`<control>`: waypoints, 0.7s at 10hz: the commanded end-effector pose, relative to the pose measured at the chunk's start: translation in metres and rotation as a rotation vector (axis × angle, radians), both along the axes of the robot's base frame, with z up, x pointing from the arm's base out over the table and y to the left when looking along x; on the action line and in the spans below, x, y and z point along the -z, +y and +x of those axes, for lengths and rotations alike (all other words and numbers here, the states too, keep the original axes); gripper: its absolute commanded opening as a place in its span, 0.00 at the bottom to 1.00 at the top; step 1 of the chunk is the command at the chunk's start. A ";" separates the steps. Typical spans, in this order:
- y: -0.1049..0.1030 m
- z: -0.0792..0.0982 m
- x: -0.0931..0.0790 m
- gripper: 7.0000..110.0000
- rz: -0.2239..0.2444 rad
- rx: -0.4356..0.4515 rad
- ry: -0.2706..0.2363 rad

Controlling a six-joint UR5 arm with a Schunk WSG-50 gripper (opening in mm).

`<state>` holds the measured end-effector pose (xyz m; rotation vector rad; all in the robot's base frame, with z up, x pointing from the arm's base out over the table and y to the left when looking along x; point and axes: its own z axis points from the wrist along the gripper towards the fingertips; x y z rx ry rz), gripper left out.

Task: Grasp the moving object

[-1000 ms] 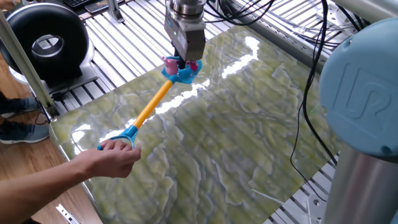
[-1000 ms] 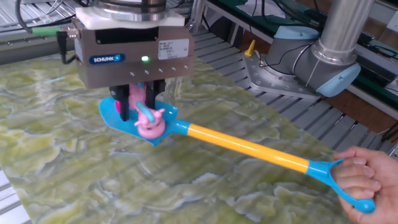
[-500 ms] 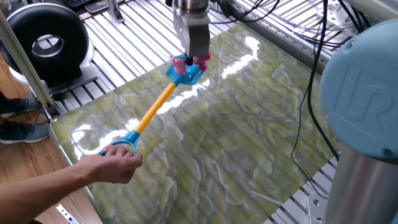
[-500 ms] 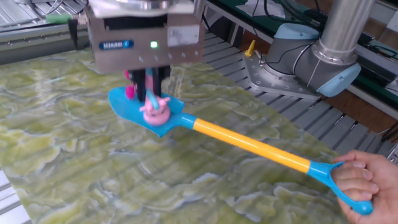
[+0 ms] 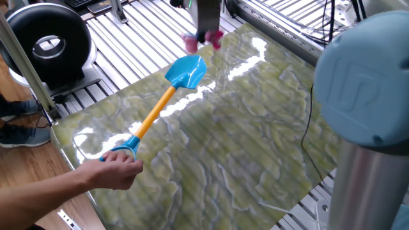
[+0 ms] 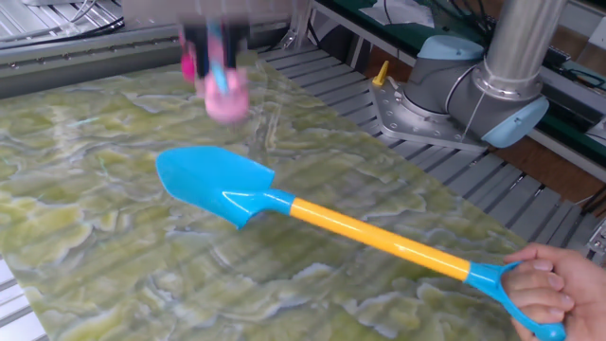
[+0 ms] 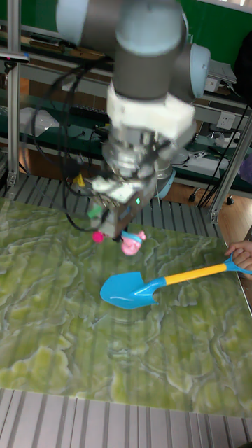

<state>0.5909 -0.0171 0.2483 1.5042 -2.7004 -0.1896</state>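
1. Green-and-cream marbled tabletop (image 5: 243, 147) is seen filling most of each view, bordered by ribbed aluminium rails (image 5: 128, 45)
2. Grey UR5 arm with pale blue joint caps (image 7: 150, 42) is seen reaching down from above in the tall fixed view; a blue joint cap is blocking the right side of one fixed view
3. Black round fan-like unit (image 5: 45, 41) is placed off the tabletop at the far left corner of one fixed view
4. Blue plastic toy shovel with a yellow-orange shaft (image 6: 379, 232) is laid low over the tabletop, blade pointing toward the arm; blade is empty, nothing is carried on it
5. Shovel's blue loop handle is held by a person's bare hand (image 6: 559, 289) at the table edge
6. Silver two-finger gripper with dark fingers (image 7: 119, 234) is positioned above and just beyond the blade tip, clear of the shovel; it is motion-blurred in both fixed views
7. Small pink and magenta knobby toy (image 6: 225, 95) is clamped between the fingers and is lifted off the blade, in the air above the tabletop; a pale blue part is visible on it
8. Gap between toy and blade is visible in all three views; no contact between them
9. Fine detail of the finger contact cannot be resolved because of the blur
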 end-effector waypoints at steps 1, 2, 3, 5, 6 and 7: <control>-0.041 0.001 -0.016 0.00 0.007 0.172 -0.070; -0.058 0.018 -0.007 0.00 -0.014 0.268 -0.150; -0.081 0.045 -0.008 0.00 -0.073 0.376 -0.268; -0.077 0.074 -0.006 0.00 -0.046 0.612 -0.321; -0.059 0.085 -0.002 0.00 0.022 0.709 -0.298; -0.038 0.097 0.002 0.00 0.097 0.794 -0.276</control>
